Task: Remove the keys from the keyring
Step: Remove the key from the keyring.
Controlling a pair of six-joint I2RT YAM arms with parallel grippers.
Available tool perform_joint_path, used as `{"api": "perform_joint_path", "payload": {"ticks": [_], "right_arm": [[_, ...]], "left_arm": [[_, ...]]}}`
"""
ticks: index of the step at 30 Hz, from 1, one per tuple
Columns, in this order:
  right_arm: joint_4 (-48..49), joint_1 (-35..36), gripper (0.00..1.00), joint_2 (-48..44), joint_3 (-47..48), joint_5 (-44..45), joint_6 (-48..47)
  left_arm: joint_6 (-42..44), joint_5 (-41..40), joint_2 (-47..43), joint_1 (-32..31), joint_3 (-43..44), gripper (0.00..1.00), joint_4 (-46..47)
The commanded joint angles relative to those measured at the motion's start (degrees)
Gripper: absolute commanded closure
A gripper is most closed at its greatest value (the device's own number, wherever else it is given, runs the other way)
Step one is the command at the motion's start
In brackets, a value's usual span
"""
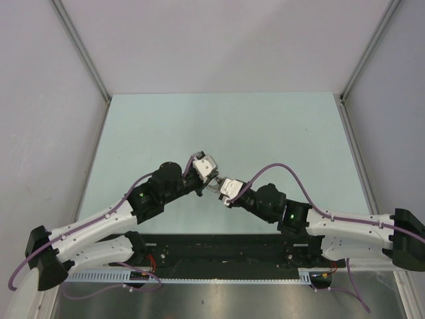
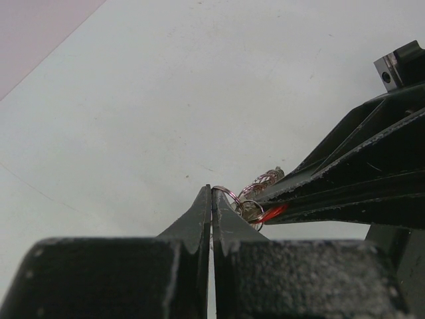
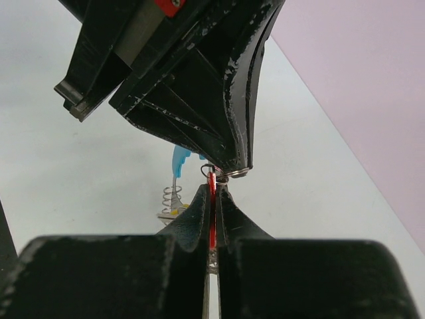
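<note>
Hovering above the pale table (image 1: 265,133), the two arms meet tip to tip near its middle. The left pincer (image 2: 211,194) is squeezed fully together, with a thin silvery loop of the keyring (image 2: 247,199) caught right at its tips. Seen from its own camera, the rest of the ring curls away just to the right of those tips, a coiled stretch rising alongside the other arm's dark fingers (image 2: 345,179).

The right pincer (image 3: 212,194) is closed as well. The red head of the key (image 3: 212,222) is sandwiched between its fingers and shows as a narrow red strip running down the gap. Just above its tips, the left pincer's fingers (image 3: 219,100) come down from the top of that view and end at a small wire ring touching the red key.

A bright blue arc (image 3: 180,159) of the keyring hangs a little left of and beyond the right pincer's tips. Below it a silvery coil (image 3: 171,197) dangles beside that pincer's left finger. From overhead the silvery ring shows between the tips, but the key is hard to make out.
</note>
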Motion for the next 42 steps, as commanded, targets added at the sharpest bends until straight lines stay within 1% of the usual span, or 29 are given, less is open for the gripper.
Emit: {"api": "perform_joint_path", "payload": {"ticks": [1,6,10,14,17,19,20,21,22,23,24,25,26,27,29,30,32,33,35,36,39,42], "right_arm": [[6.0,-0.6,1.00,0.2,2.3,1.3,-1.2],[6.1,-3.5,1.00,-0.9,2.4,-0.4,-0.6],[4.2,-5.9,1.00,-2.5,2.3,-2.5,0.7],[0.9,-6.1,1.00,-3.9,2.4,-3.1,2.4],[-1.7,-5.6,1.00,-4.6,2.2,-4.4,3.3],[-3.0,-5.5,1.00,-5.1,2.3,-3.9,4.0],[-3.2,-5.6,1.00,-5.4,2.3,-3.6,4.3],[-3.3,-6.0,1.00,-6.1,2.2,-3.0,4.9],[-3.3,-6.3,1.00,-6.7,2.2,-3.4,5.4],[-3.3,-6.6,1.00,-7.3,2.3,-4.2,7.0],[-4.0,-7.2,1.00,-8.3,2.5,-6.3,7.8],[-4.6,-7.5,1.00,-8.5,2.9,-7.0,8.6],[-6.8,-7.5,1.00,-8.6,3.4,-7.0,10.9],[-8.0,-7.6,1.00,-8.6,4.6,-7.1,12.0],[-11.0,-7.5,1.00,-8.3,5.3,-7.5,13.7],[-11.6,-7.3,1.00,-8.5,5.5,-8.2,15.1],[-13.1,-7.4,1.00,-8.7,5.9,-9.2,16.3],[-13.4,-7.4,1.00,-8.7,6.1,-10.1,17.5],[-13.7,-7.3,1.00,-9.2,6.6,-11.2,18.3],[-13.7,-7.2,1.00,-9.6,6.6,-12.5,18.7],[-13.9,-7.0,1.00,-11.3,6.6,-15.2,20.4],[-14.4,-6.8,1.00,-13.1,6.7,-15.6,22.7]], "left_arm": [[-0.4,-0.3,0.0,0.1,2.9,1.00,3.5],[-0.3,2.2,0.3,0.1,3.1,1.00,3.5],[-0.2,3.6,0.3,0.1,3.2,1.00,3.1],[-0.1,3.8,0.5,0.1,3.3,1.00,2.8],[-0.7,2.2,0.5,0.2,3.8,1.00,2.5],[0.3,1.9,0.6,0.3,5.1,1.00,0.7],[1.0,1.9,0.6,0.6,5.7,0.97,0.0],[2.3,1.8,0.6,0.8,6.2,0.90,-2.4],[3.0,1.9,0.6,1.0,7.1,0.87,-3.2],[3.6,2.7,0.3,1.4,7.5,0.84,-4.0],[4.7,3.3,0.1,1.6,7.8,0.79,-5.3],[4.9,3.8,-0.3,1.7,8.1,0.76,-5.7],[4.8,5.8,-1.1,1.9,8.1,0.74,-5.9],[5.3,7.8,-1.5,2.1,8.1,0.70,-6.4],[6.0,10.9,-2.4,2.2,8.1,0.65,-7.1],[7.3,14.2,-2.8,2.2,8.1,0.61,-8.0],[8.7,18.0,-3.3,2.2,8.0,0.58,-8.9],[10.2,20.8,-3.1,2.2,8.0,0.55,-10.0],[12.4,23.3,-2.7,2.2,9.0,0.52,-12.5],[13.9,23.4,-2.3,2.1,9.3,0.49,-14.4],[17.1,23.1,-1.0,2.2,10.7,0.45,-18.1],[18.9,24.4,0.1,2.2,12.0,0.41,-19.9]]}}
